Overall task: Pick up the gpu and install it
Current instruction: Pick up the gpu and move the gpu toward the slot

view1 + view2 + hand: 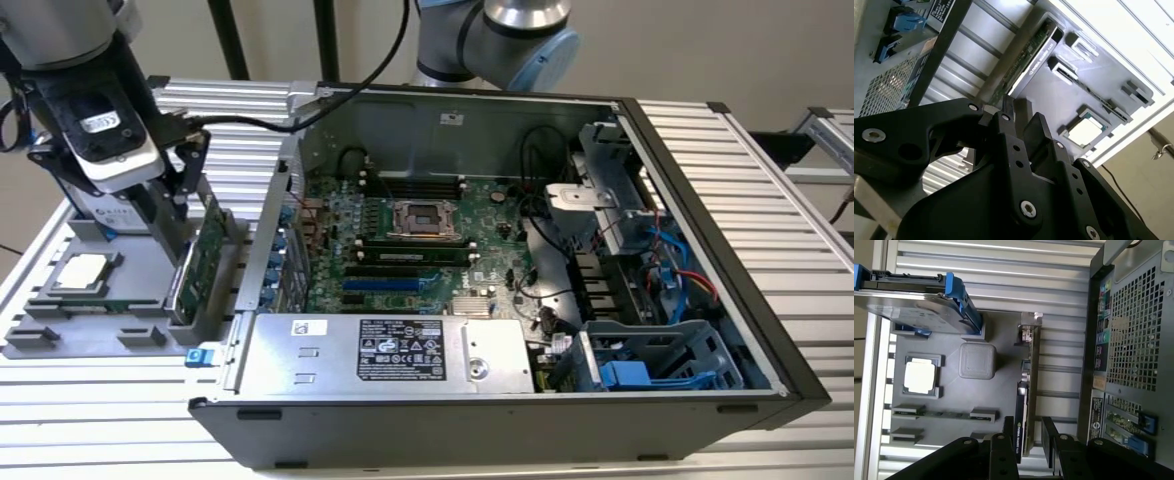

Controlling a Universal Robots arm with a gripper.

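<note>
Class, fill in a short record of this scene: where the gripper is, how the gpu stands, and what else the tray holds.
gpu: upright on edge in the grey tray, outside the open computer case
gripper: low over the gpu's upper edge
also on tray: CPU chip, hard drive with blue clips
install: not yet done

The gripper [1021, 116] stands in the foreground, a black body with 2 fingers [1037, 127] set apart and grey tray showing between them. From the fingertips the gpu [1029, 55] runs off toward 1 o'clock. It stands upright on its edge in a slot of the grey parts tray [1054, 100], with its near end just beside the thinner finger. A square silver CPU chip [1084, 132] sits in a tray pocket at 3 o'clock from the fingertips. The perforated computer case [889, 92] lies at 9 o'clock, with blue clips [906, 22] toward 11 o'clock.
</note>
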